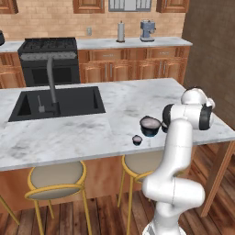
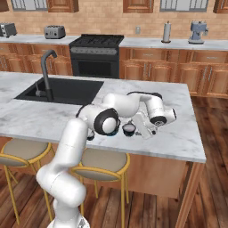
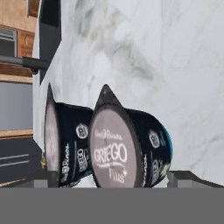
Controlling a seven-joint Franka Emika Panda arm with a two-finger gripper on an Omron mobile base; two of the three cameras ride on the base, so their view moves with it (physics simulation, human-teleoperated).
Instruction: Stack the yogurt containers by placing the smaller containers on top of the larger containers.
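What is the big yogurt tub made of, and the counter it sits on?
The tub looks like glossy dark plastic with a pale, matte peel-off lid; a pointed pull tab and printed lettering on the lid show in the hand view, though this is a rendered scene, so that is a guess. The counter looks like polished marble: white with grey veins.

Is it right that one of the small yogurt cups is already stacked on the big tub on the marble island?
No. In the left base view the small cup stands on the island counter, apart from the big tub, whose top is bare.
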